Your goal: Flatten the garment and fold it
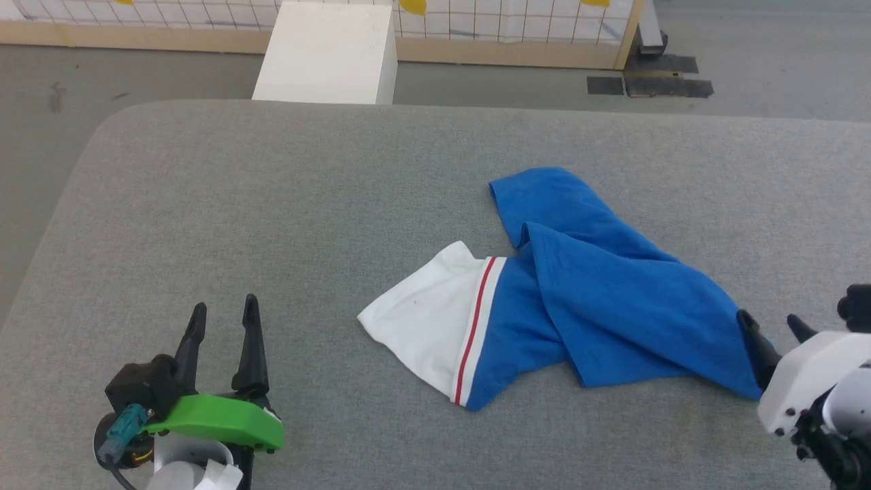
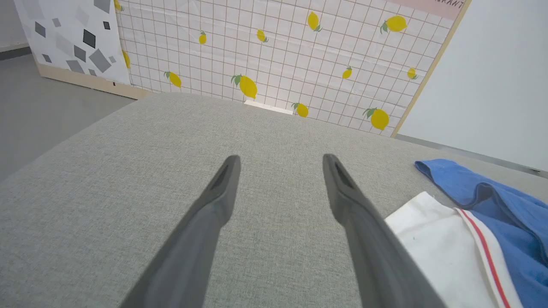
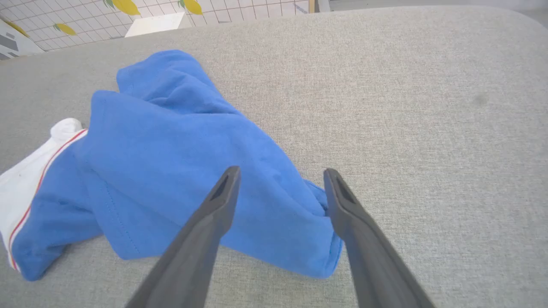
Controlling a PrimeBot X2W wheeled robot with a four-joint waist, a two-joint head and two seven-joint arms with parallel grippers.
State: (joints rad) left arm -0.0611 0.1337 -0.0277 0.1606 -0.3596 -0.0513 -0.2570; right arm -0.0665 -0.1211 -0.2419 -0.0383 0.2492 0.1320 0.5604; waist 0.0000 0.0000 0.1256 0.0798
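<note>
The garment (image 1: 599,299) lies crumpled and folded over itself on the grey table, right of centre. It is bright blue, with a white, red-striped sleeve (image 1: 429,320) spread toward the left. My right gripper (image 1: 774,325) stands open at the garment's lower right corner, its fingers astride that blue corner (image 3: 299,222) with nothing clamped. My left gripper (image 1: 223,314) is open over bare table at the lower left, well apart from the cloth. In the left wrist view the white sleeve (image 2: 436,244) shows just right of the left gripper (image 2: 280,162).
The grey padded table (image 1: 272,204) has a rounded far-left corner, with grey floor beyond its edges. A white box (image 1: 326,54) stands past the far edge, before a tiled lemon-print wall panel (image 2: 299,55). Dark floor mats (image 1: 653,78) lie at the far right.
</note>
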